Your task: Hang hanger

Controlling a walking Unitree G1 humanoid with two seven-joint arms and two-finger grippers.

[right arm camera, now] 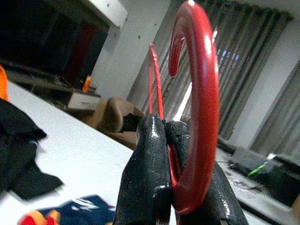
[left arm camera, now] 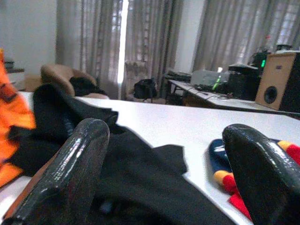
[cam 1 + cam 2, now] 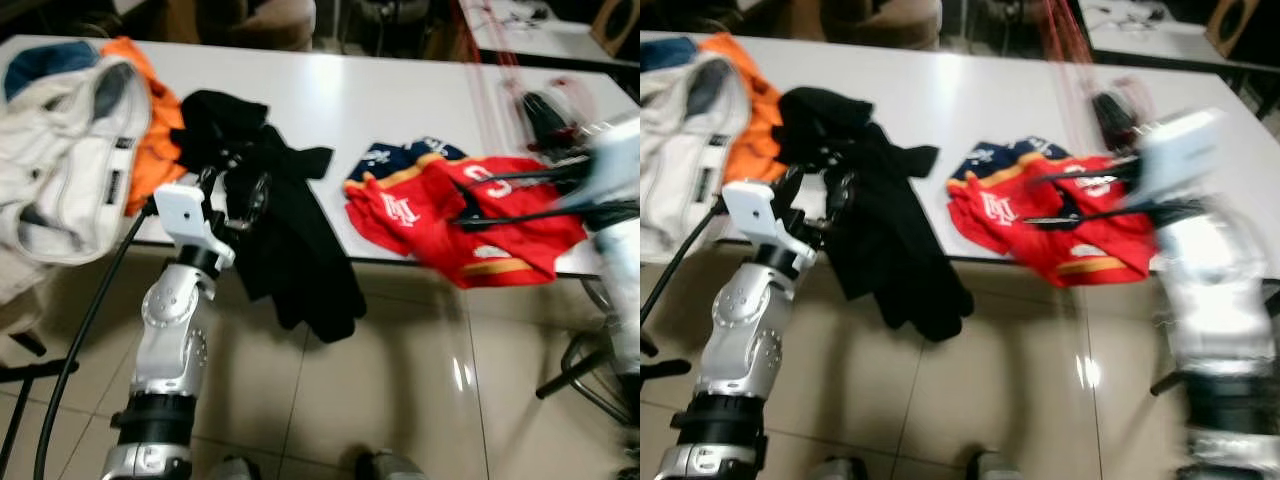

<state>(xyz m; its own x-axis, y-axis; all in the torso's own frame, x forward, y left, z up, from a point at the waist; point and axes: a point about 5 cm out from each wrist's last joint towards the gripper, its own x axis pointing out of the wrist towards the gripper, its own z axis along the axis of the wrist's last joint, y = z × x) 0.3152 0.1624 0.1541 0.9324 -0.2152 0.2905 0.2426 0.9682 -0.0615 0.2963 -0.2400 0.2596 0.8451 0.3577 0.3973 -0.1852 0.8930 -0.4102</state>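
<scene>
A red plastic hanger (image 1: 202, 93) is held by its hook, with my right gripper (image 1: 168, 136) shut on it. In the left eye view that gripper (image 3: 462, 202) is blurred, hovering over a red and navy jersey (image 3: 480, 235) at the table's front right. The hanger appears there only as faint red streaks (image 3: 497, 55) rising from it. My left gripper (image 3: 238, 186) stands open at the table's front edge, against a black garment (image 3: 290, 240) that hangs over the edge. The left wrist view shows both fingers (image 2: 70, 173) apart, with the black cloth between them.
On the left of the white table (image 3: 330, 95) lie a white and grey jacket (image 3: 60, 140) and an orange garment (image 3: 150, 130). A brown armchair (image 3: 270, 20) and a second table (image 3: 540, 35) stand behind. Black chair legs (image 3: 580, 370) are at the right, on tiled floor.
</scene>
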